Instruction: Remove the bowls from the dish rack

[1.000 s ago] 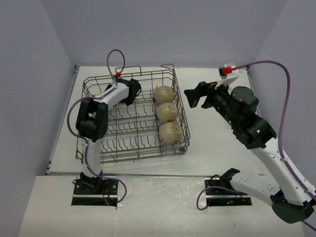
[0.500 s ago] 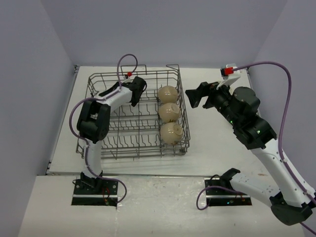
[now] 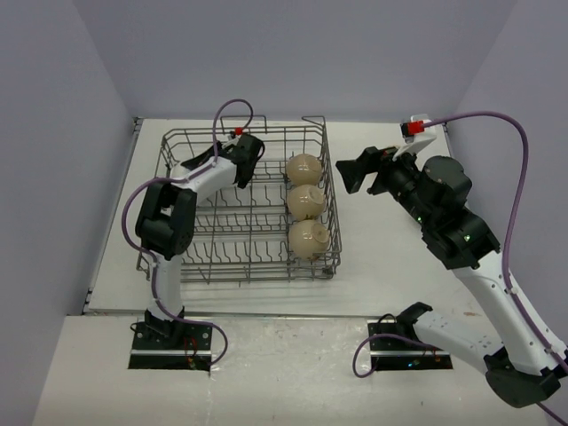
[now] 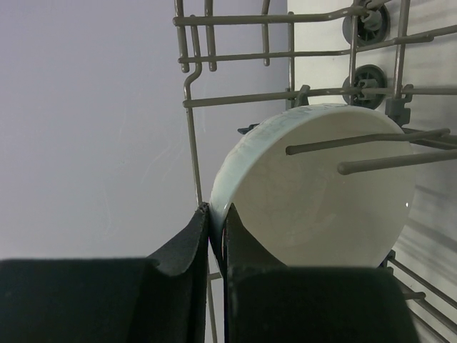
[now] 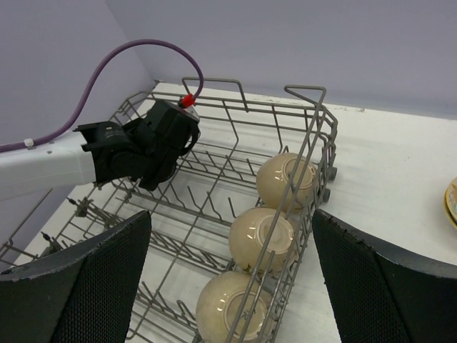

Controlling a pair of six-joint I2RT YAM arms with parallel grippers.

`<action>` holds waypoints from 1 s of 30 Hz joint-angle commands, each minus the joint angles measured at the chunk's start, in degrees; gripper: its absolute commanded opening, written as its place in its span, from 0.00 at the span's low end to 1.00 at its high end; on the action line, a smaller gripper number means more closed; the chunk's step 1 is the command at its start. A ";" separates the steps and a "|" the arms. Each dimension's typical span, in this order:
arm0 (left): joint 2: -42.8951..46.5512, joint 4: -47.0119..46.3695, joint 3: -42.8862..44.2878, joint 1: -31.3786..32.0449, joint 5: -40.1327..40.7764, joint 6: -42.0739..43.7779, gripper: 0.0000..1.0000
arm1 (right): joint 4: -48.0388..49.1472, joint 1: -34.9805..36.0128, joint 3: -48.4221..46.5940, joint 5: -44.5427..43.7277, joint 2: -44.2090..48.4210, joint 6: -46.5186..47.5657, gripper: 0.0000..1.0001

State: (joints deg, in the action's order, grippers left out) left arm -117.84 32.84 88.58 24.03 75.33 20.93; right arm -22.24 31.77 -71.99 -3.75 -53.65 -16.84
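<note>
**Top external view.**
- One large rectangular grey wire dish rack point(image 3: 240, 262) stood on the white table point(image 3: 390, 257).
- Three round beige ceramic bowls point(image 3: 304, 201) sat in a single row along the rack's right side, undersides showing.
- The left gripper point(image 3: 247, 161) reached into the rack's far left corner. What it held was hidden from this angle.
- The right gripper point(image 3: 353, 174) hung just outside the rack's right wall, jaws spread wide and holding nothing.

**Left wrist view.**
- One pale blue-white ceramic bowl point(image 4: 321, 207) stood on edge among the upright tines point(image 4: 371, 137) at the rack's far end.
- The left gripper was pinched tight on its rim, one finger inside and one outside.
- For the lift, the bowl is best raised straight along the tines until the rim clears them. Two tines crossed its mouth, so a sideways pull would likely snag.
- A thin rim pinch may let the bowl swing, so a slow lift seems wise.

**Right wrist view.**
- The same three beige bowls showed, with the right gripper's fingers wide apart.
- One yellowish rim point(image 5: 451, 204) lay at the frame's right edge, too little shown to name.

**Count.** Bowls certain, four; rack, one; grippers, two.
</note>
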 commanded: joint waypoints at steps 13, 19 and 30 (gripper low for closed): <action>13.69 -13.77 1.34 2.34 15.90 17.65 0.00 | 2.38 -1.36 0.44 2.69 0.39 0.23 0.93; 13.08 -14.12 -0.59 2.07 15.20 16.52 0.00 | 2.64 -1.71 0.79 3.13 0.30 0.32 0.93; 11.93 -15.78 -6.22 1.98 14.67 17.82 0.00 | 2.99 -2.33 1.15 3.48 0.39 0.76 0.93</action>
State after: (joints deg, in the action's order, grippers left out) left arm -113.65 21.96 80.64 25.80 74.56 32.45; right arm -21.71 29.80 -70.89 -1.28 -53.60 -16.84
